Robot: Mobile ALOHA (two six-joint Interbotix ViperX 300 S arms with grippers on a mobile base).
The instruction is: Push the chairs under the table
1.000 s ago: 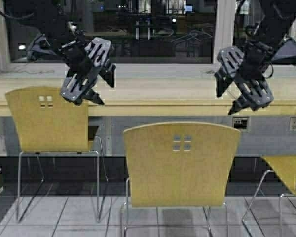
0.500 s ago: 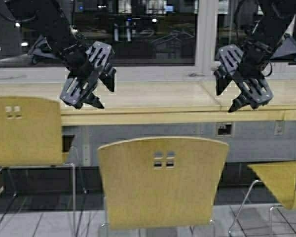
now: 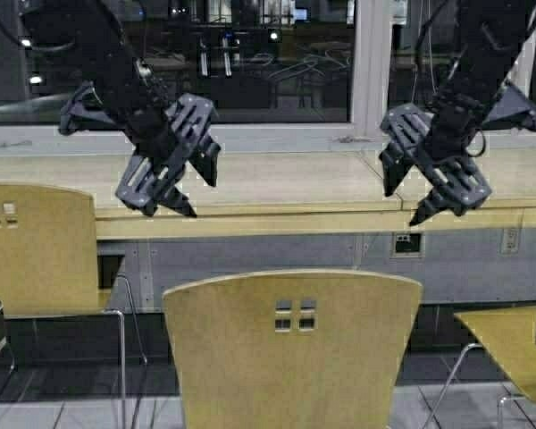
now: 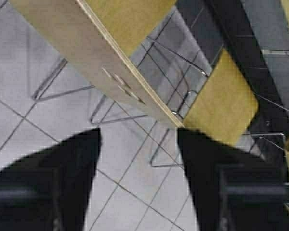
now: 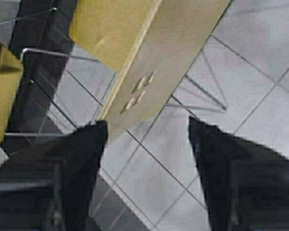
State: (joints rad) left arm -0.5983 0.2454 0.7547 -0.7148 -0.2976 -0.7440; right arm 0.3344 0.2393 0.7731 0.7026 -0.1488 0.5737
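Chairs (image 3: 290,349) face the table (image 3: 277,219) in the high view; wrist views show both pincers wide.

High view: behind and above the arms, facing the table (image 3: 277,219) and window.
Wrist views: both look steeply down; share the middle chair (image 3: 290,344) (image 4: 94,67) (image 5: 154,72).

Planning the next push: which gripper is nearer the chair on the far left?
Left. The left gripper hangs open over the table edge, between the far-left chair and the middle one; the right gripper is across the table.
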